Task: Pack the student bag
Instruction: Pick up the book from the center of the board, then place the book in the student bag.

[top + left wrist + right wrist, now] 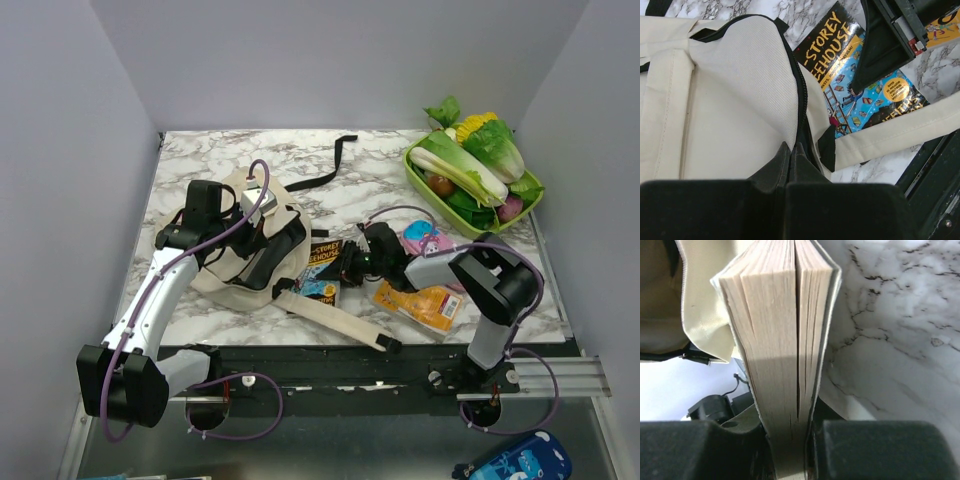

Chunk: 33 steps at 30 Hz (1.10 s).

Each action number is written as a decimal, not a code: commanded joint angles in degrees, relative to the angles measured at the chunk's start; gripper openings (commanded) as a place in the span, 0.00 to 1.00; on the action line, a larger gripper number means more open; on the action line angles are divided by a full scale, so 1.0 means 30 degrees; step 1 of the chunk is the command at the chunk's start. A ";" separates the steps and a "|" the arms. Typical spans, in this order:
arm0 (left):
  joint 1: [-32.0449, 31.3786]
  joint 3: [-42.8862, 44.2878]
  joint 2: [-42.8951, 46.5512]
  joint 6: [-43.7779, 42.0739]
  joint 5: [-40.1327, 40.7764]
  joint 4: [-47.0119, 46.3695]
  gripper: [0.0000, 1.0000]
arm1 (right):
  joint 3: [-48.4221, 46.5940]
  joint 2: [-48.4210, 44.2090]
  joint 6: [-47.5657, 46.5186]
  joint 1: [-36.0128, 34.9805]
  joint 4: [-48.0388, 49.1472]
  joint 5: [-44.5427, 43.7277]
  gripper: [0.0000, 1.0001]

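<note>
White marble-veined bench [380,185]. Left of centre, toward the near edge, slumps the student bag [228,280]: soft cream canvas, black zip trim, flat beige strap [335,318] trailing along that edge. At its zip rim the left gripper [786,186] pinches fabric, dark lining bunched. Just beside the bag the right gripper [790,445] clamps a thick paperback [780,340], rough page block showing. Green basket [413,170] of vegetables, far right corner.

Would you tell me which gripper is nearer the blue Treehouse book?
Right. The right gripper is clamped on the Treehouse book itself; the left gripper pinches the student bag at its zipper, beside the book.
</note>
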State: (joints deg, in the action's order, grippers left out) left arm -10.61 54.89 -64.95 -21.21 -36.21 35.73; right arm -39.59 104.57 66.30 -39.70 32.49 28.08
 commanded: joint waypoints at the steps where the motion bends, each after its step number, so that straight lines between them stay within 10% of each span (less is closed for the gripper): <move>1: -0.0096 0.0013 0.0379 -0.0048 -0.0675 -0.0395 0.00 | -0.1302 -0.2948 -0.3052 -0.0096 -0.5194 -0.3459 0.01; 12: -0.0096 0.0452 0.0468 0.0302 -0.0558 -0.0541 0.00 | -0.3354 -1.1182 -0.5697 0.0519 -1.4315 -0.8625 0.01; 33: -0.0125 0.0101 0.1375 0.0538 -0.1290 -0.0717 0.00 | -0.4554 -0.4659 -0.0948 -0.0682 -0.7256 0.1832 0.01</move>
State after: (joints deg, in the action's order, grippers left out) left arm -10.61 54.92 -63.64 -19.84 -36.23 34.83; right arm -49.69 87.72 61.23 -41.67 3.81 27.46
